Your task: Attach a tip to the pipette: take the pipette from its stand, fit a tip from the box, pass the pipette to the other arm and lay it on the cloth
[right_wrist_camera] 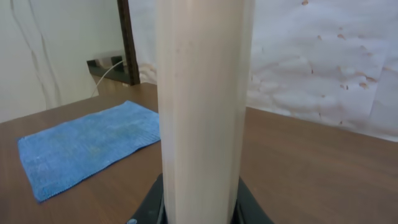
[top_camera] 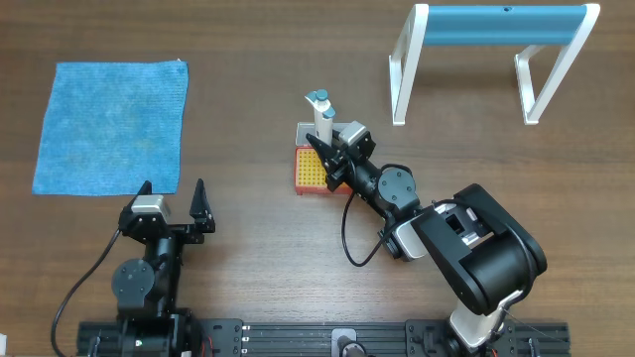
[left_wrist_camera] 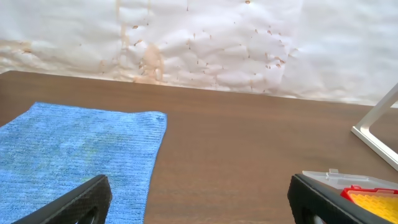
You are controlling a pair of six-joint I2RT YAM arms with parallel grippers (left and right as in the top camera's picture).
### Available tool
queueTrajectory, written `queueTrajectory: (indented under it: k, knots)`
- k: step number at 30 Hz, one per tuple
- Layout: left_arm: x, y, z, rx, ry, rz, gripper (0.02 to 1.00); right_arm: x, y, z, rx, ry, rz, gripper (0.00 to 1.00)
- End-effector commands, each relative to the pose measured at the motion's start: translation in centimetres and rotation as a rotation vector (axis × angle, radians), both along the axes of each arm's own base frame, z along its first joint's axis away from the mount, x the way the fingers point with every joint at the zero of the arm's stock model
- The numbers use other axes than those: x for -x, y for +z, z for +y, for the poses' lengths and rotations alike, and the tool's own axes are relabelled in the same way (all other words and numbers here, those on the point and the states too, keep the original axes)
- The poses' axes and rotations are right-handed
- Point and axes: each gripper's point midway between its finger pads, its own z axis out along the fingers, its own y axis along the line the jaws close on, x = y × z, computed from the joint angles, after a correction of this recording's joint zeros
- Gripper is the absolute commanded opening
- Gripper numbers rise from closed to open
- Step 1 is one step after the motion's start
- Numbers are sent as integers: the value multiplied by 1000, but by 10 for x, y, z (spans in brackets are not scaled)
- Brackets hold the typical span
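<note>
While our right gripper clamps the pipette upright, we hold it over the tip box at the middle of the desk.

That gripper is closed around the barrel, whose long axis stands vertical, blue-capped head uppermost. The box lies below, so we judge the coming move to be a straight push down along that axis. The pipette's lower end is hidden, and we cannot tell whether a tip is on. Our left gripper rests empty, jaws apart, toward the desk's near left edge. It is beside the near right corner of the blue cloth and farther from the box than the right arm. The stand sits at the far right corner.
</note>
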Motion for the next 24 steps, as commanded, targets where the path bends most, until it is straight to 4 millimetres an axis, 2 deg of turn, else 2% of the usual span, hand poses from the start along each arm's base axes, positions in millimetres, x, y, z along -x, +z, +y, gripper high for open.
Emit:
queueTrajectory:
  k: [1,7,11,18,21,24]
  knots:
    - [0,-2,3,8,15,2,917,5,-27,-6,36,2,83,77]
    - [0,-2,3,8,15,2,917,-8,43,-10,-52,-20,-72,82]
    - [0,-2,3,8,15,2,917,-6,82,-12,-97,-21,-154,77]
    - [0,-2,3,8,15,2,917,-5,113,-10,-55,-7,-84,77]
    - [0,-2,3,8,15,2,917,-5,123,-4,-3,29,9,77]
    - [0,-2,3,8,15,2,917,-4,143,-1,53,45,118,80]
